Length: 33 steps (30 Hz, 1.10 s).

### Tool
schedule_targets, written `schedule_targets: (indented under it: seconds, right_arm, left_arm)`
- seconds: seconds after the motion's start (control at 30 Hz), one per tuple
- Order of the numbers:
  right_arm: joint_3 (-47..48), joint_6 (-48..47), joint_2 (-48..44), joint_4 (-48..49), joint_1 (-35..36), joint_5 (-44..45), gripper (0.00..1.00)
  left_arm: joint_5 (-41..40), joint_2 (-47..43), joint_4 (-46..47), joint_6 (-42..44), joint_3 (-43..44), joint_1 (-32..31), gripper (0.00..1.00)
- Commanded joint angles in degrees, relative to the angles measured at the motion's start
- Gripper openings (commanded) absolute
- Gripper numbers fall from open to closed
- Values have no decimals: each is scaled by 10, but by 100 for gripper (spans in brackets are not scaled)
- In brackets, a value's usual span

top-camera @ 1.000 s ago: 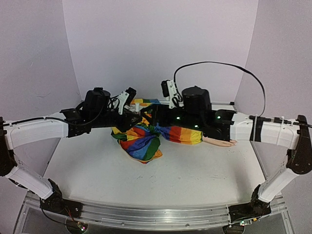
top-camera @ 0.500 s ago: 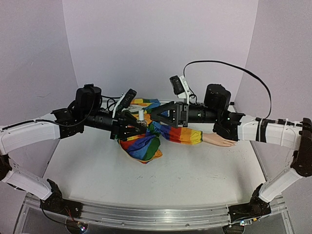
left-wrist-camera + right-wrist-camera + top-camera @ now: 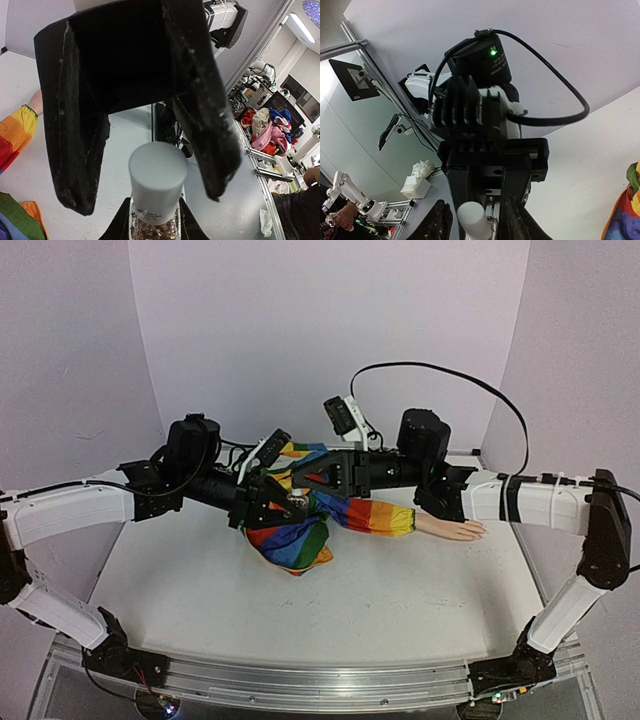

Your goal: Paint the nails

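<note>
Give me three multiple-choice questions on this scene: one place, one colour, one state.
1. Where does the small pale peach mannequin hand lie?
A) on the white table, at the rainbow-striped sleeve's right end
B) propped against the back wall
C) hanging off the front edge
2. What colour is the round cap of the small glitter-filled bottle?
A) red
B) white
C) black
3. What is the left gripper doing?
A) hanging open
B) gripping the sleeve
C) shut on the bottle
Key: 1A, it lies past the cuff; 2B, plain in the left wrist view; 3C, it clamps the bottle's sides.
</note>
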Motion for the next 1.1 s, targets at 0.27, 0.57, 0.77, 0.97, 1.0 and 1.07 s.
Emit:
schedule_targets:
  seconds: [0.27, 0.57, 0.77, 0.97, 1.0, 1.07]
  right_arm:
    - [45, 10, 16, 53, 7, -41, 29]
    - [40, 0, 19, 48, 12, -36, 0]
    - [25, -92, 0, -60, 37, 82, 0]
    - [55, -124, 8, -216, 107, 391, 0]
    - [84, -118, 24, -272, 134, 551, 0]
    - [153, -84, 67, -368, 190, 743, 0]
  left_arm:
    - [20, 8, 29, -6, 31, -2, 0]
    - [-12, -6, 29, -3, 26, -2, 0]
    - [-180, -37, 28, 24, 26, -1, 0]
    - [-452, -20, 28, 54, 62, -2, 0]
    - [-491, -11, 28, 56, 73, -2, 0]
    - [-522, 10, 31, 44, 91, -3, 0]
